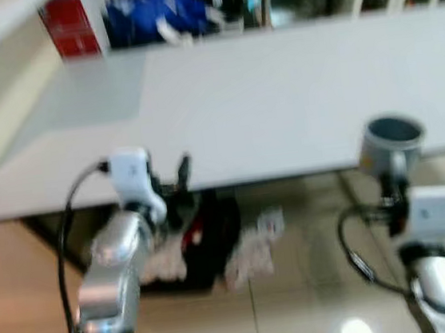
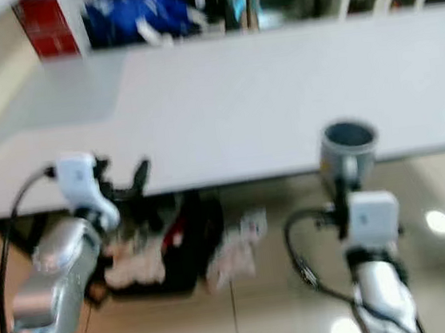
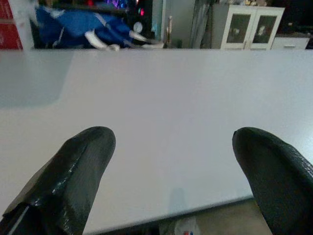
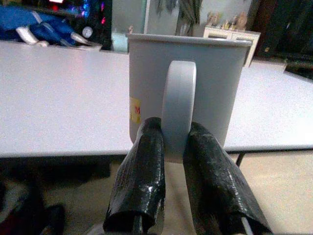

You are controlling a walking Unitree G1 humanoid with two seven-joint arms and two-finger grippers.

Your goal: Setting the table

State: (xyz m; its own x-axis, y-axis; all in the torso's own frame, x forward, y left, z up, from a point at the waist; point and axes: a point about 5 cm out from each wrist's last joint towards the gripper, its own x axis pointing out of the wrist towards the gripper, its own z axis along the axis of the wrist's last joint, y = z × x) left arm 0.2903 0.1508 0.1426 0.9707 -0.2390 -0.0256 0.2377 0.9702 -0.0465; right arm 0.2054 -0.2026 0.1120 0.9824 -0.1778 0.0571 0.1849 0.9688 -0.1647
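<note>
A grey mug (image 1: 392, 144) hangs upright at the near edge of the long white table (image 1: 263, 97), on the right. My right gripper (image 4: 168, 147) is shut on the mug's handle (image 4: 179, 98), one black finger on each side. A small yellow label sits on the mug's wall (image 4: 135, 110). My left gripper (image 1: 174, 180) stands open at the table's near edge on the left, with nothing between its fingers (image 3: 73, 171). The two fingers are spread wide over the bare white top (image 3: 161, 112).
Under the table's front edge lie a dark bag (image 1: 206, 233) and crumpled white wrappers (image 1: 255, 243) on the tiled floor. Beyond the far edge stand a blue bundle (image 1: 161, 13), a red box (image 1: 69, 23) and a white cabinet (image 3: 247, 29).
</note>
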